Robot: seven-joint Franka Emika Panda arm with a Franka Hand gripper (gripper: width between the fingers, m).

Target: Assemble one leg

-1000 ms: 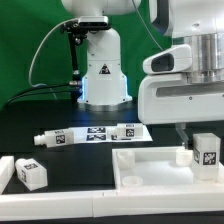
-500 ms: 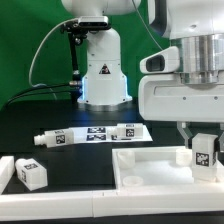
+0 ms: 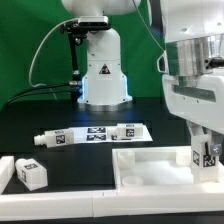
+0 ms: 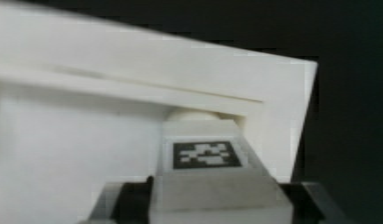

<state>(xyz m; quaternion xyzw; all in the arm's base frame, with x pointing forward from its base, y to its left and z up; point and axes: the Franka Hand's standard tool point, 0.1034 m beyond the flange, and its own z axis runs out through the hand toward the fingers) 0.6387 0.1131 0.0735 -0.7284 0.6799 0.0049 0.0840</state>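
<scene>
Pinching the leg (image 3: 208, 152) between the end effector (image 3: 207, 158) fingers, tag outward, right at the near right corner of the white tray-like piece (image 3: 150, 170) on the exterior view's right, presumably to seat it in that corner.

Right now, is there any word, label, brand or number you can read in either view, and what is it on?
No readable words, brands or numbers.
The leg in the tool: black-and-white square tag, a pattern, no text.
Second small block: tag pattern only.
Long rods: tag patterns only, too small to tell more.
Dark mark on the far robot base: too small to read.
</scene>
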